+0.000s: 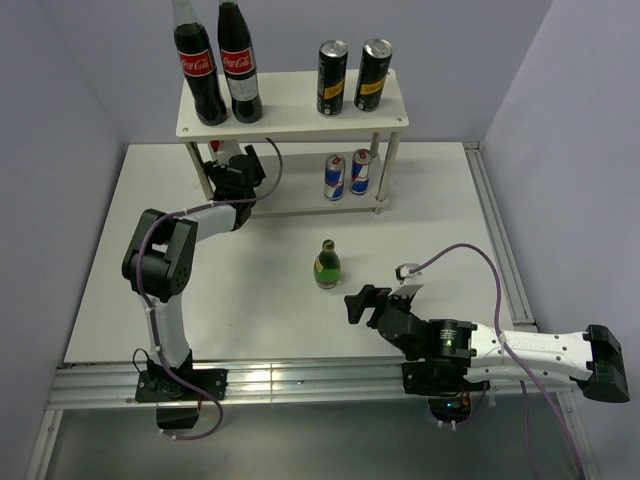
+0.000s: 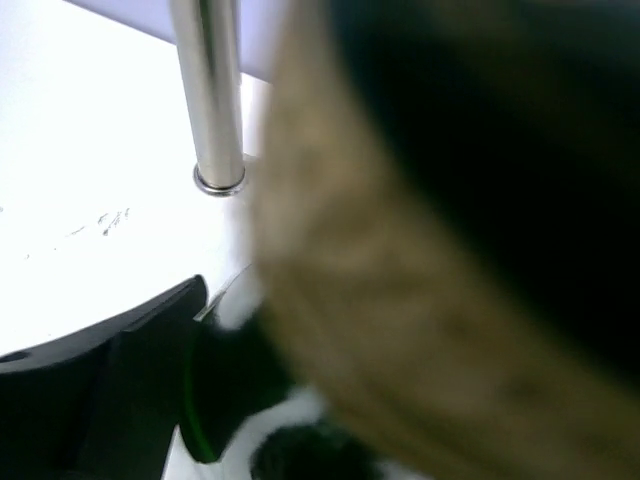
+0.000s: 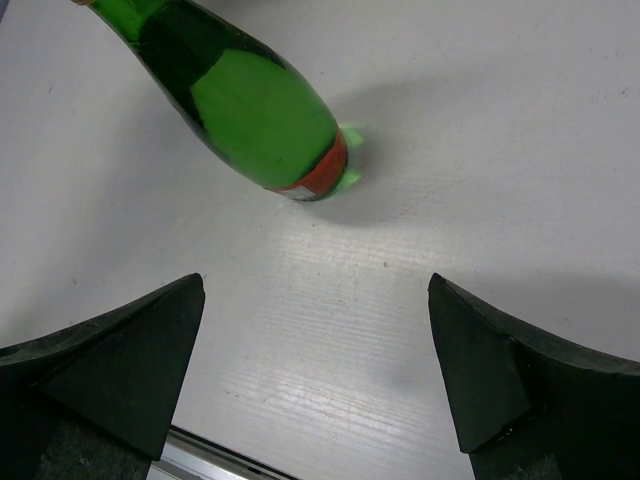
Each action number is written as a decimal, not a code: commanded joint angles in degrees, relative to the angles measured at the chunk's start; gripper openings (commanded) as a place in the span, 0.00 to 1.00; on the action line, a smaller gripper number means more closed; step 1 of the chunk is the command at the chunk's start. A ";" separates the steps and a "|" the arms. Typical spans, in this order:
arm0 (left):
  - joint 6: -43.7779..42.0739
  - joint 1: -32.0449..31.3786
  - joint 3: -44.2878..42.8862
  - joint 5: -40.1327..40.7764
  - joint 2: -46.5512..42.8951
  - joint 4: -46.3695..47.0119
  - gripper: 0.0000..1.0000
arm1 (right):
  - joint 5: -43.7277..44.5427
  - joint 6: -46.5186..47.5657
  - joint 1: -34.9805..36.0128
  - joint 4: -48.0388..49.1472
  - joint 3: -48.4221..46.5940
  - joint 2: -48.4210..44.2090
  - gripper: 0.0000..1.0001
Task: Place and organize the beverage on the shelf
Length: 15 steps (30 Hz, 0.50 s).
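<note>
The white two-tier shelf (image 1: 292, 118) carries two black cans with yellow labels (image 1: 350, 78) on its top board and two blue-and-silver cans (image 1: 346, 175) on its lower board. One green glass bottle (image 1: 327, 265) stands on the table; it also shows in the right wrist view (image 3: 255, 105). My right gripper (image 1: 362, 303) is open and empty, a short way in front of this bottle (image 3: 315, 365). My left gripper (image 1: 236, 168) reaches under the shelf's left end. Its one visible finger (image 2: 110, 380) stands wide, beside dark green-edged glass (image 2: 215, 400). A blurred tan and black shape hides its other finger.
Two large cola bottles (image 1: 215, 65) stand on the top board's left end, right above my left gripper. A shelf leg (image 2: 212, 100) stands just ahead in the left wrist view. The table's metal rail (image 1: 300, 380) runs along the near edge; walls close in on both sides.
</note>
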<state>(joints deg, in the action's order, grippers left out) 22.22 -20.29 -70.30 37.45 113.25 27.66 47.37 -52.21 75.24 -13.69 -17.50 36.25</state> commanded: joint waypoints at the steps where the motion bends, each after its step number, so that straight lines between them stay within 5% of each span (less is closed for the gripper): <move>1: 1.60 0.34 -1.94 -0.80 -0.93 0.29 0.88 | 1.40 0.00 0.43 1.21 0.01 -0.04 1.00; 6: 1.95 0.34 -1.15 -1.59 -1.98 -0.76 0.99 | 1.58 0.09 0.43 1.30 -0.08 0.14 1.00; 15: 2.22 -1.15 5.69 -2.73 -10.05 -2.44 0.99 | 1.67 -0.18 0.34 0.86 -0.35 0.14 1.00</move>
<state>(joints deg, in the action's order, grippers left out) 23.20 -21.10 -67.31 32.10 109.89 25.56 47.37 -52.23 75.24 -13.72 -17.50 36.42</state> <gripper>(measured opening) 0.991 0.998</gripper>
